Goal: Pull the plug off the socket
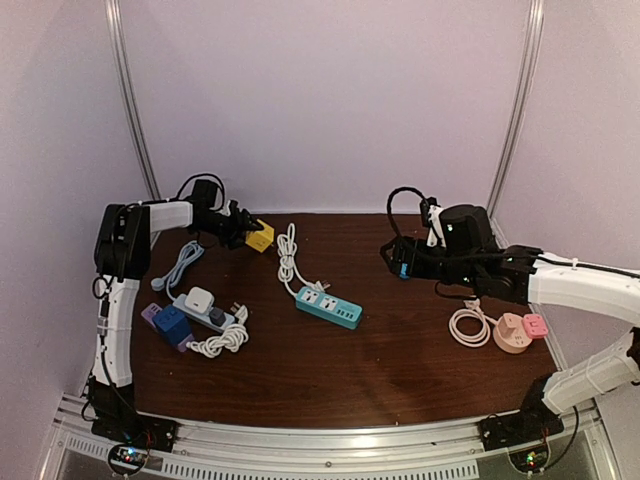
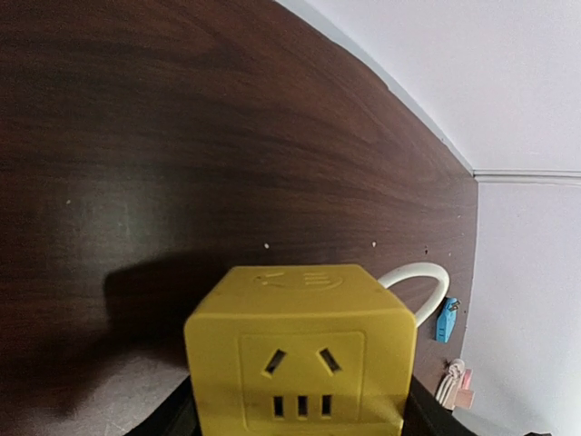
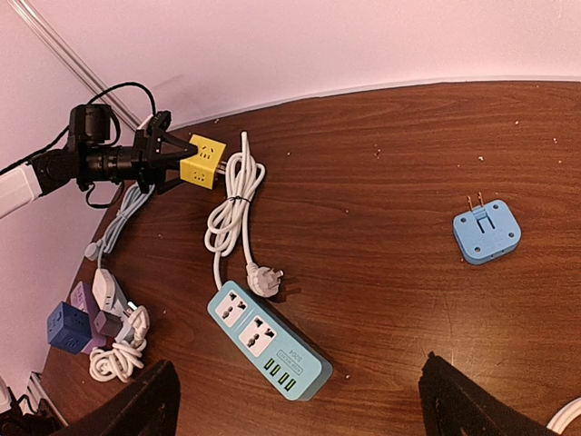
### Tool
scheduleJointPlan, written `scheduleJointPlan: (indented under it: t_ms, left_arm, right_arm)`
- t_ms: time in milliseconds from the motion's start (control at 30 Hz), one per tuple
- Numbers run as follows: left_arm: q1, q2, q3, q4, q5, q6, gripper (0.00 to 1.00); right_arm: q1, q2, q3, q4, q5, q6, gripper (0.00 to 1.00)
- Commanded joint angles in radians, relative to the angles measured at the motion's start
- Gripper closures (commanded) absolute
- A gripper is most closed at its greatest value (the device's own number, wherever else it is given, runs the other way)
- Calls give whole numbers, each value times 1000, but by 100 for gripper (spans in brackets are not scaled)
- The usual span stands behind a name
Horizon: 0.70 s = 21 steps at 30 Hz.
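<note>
Left gripper clamps yellow cube socket, about to let go; right gripper gapes empty, blue plug lying free.

The cube lost its base to the left wrist view's lower edge, and the left fingers showed only as dark slivers (tips unseen). The right fingers were cropped likewise.

The left arm and the right arm are slim white tubular shells linked by chunky black joint housings, each bolted down on a black base plate. A black cable loops above each wrist. The left pincer and right pincer are matte black, with angular fingers
</note>
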Motion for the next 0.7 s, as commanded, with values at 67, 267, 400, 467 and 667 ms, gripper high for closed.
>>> scheduleJointPlan:
  t_ms: [67,267,400,467,667]
  left_arm:
    - [10,15,47,-54,3,36,60]
    - [14,9,73,-158,-87,114,37]
    - [19,9,98,-209,-127,153,22]
    - [19,4,105,-226,-139,171,16]
    - [19,-20,125,-267,-203,212,8]
  right_arm:
    - [2,-27,-11,-11,32,3,7]
    - [1,-25,-6,-23,32,-2,7]
    - [2,-25,0,-28,34,-6,7]
    - [2,-21,2,-29,34,-7,7]
    - [1,-13,5,-33,27,-12,7]
